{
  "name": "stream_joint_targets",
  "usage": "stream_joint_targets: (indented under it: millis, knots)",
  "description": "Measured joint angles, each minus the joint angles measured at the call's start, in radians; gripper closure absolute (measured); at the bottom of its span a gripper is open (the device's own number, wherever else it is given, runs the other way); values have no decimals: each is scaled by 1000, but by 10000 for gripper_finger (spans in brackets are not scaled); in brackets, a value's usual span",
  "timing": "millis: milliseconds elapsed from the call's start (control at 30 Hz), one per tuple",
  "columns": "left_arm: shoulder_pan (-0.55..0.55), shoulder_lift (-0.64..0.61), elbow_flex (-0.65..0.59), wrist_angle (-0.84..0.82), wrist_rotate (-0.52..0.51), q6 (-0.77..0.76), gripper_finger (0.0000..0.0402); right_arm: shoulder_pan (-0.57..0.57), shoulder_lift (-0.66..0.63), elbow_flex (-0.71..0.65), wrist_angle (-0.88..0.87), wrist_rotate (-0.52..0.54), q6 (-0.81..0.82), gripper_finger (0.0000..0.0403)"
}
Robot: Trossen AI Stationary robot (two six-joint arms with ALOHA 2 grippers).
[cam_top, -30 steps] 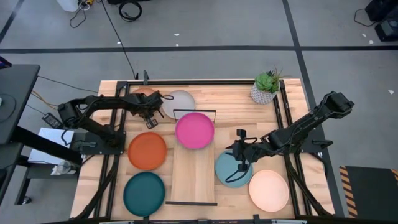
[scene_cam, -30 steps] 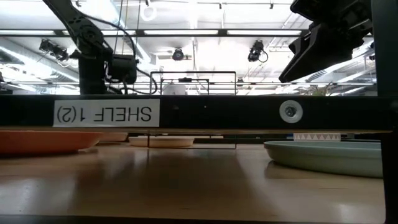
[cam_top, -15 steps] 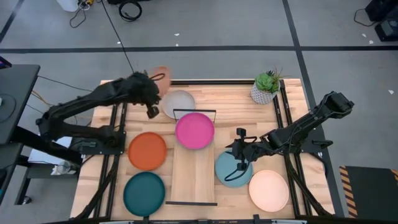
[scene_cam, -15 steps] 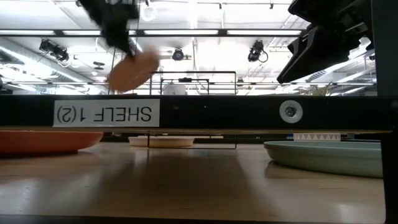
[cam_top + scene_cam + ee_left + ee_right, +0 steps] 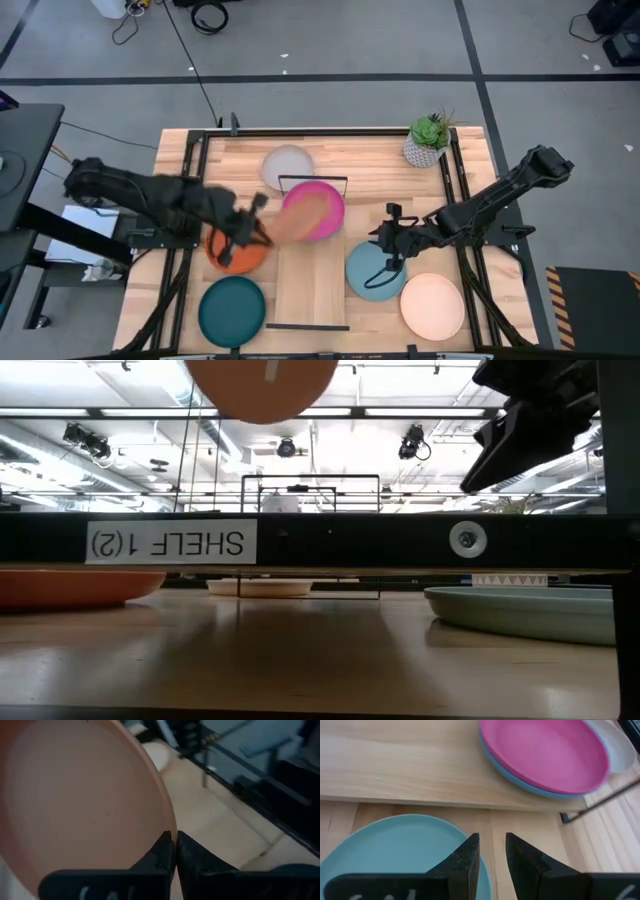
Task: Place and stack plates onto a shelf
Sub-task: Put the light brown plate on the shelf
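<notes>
My left gripper (image 5: pixel 252 228) is shut on a peach plate (image 5: pixel 303 216), which it carries high over the far half of the shelf (image 5: pixel 312 285) and which partly hides the magenta plate (image 5: pixel 326 193) there. The magenta plate lies on a blue plate (image 5: pixel 520 782). In the low view the peach plate (image 5: pixel 262 385) shows at the top. My right gripper (image 5: pixel 392 250) hovers narrowly open over the far rim of the light blue plate (image 5: pixel 370 282); in its wrist view the gripper (image 5: pixel 492 852) touches nothing. Grey (image 5: pixel 287 165), dark orange (image 5: pixel 232 255), teal (image 5: pixel 232 311) and cream (image 5: pixel 432 305) plates lie flat on the table. My left gripper pinches the peach plate's rim (image 5: pixel 169 822) between its two fingers (image 5: pixel 159 851), which come from the table's left. The plate reaches out past the fingers toward the right, lifted clear of the table and of the plates under it.
A small white pot with a green plant (image 5: pixel 428 138) stands at the far right corner. Black wire frames (image 5: pixel 313 180) stand at both shelf ends. The shelf's near half is bare wood. Black rails (image 5: pixel 190 200) run along the table's left and right sides.
My left gripper has lifted the peach plate off the table's far left part, swung it up over the far edge, and then carried it toward the near side and right, until it hangs over the magenta plate on the shelf.
</notes>
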Motion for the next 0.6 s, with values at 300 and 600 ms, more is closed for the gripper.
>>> stream_joint_targets:
  millis: [300,600]
  knots:
    - [-245,258,0,0,-164,3,380,1,-120,1,-58,1,22,302]
    - [-304,403,0,0,-216,45,378,1,-123,1,-63,24,0,302]
